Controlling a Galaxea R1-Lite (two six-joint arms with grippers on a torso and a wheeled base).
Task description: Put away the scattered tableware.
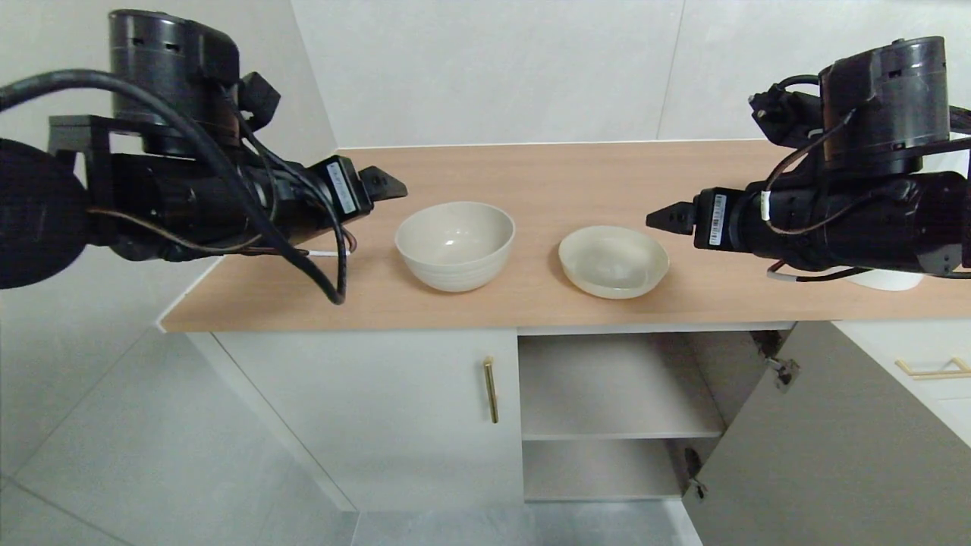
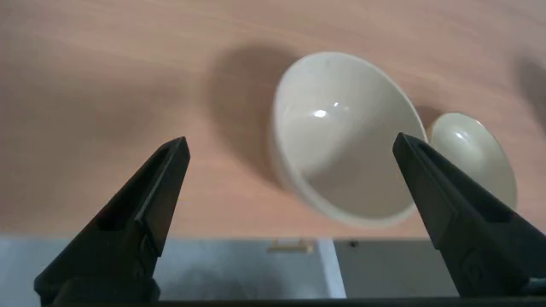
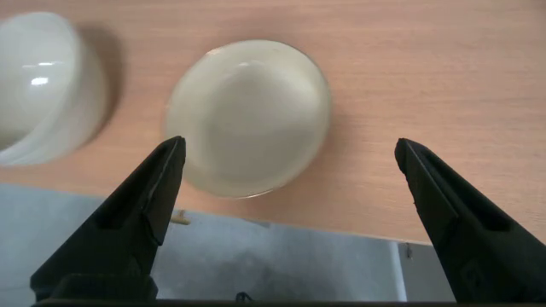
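We hold both arms level above the pale wooden desk [image 1: 531, 174], left jaws spread wide toward the deep cream ceramic bowl [image 1: 455, 244] and right jaws equally wide toward the shallow off-white dish [image 1: 614, 260], likely one arm per piece. Both pieces stand apart near the desk's front edge, above the open white cupboard [image 1: 618, 383], probably their destination. We count one bowl, one dish and two shelf levels.

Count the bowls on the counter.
2. The deep bowl sits left of centre; the shallow bowl right of it, apart. A white object behind the right arm may be another.
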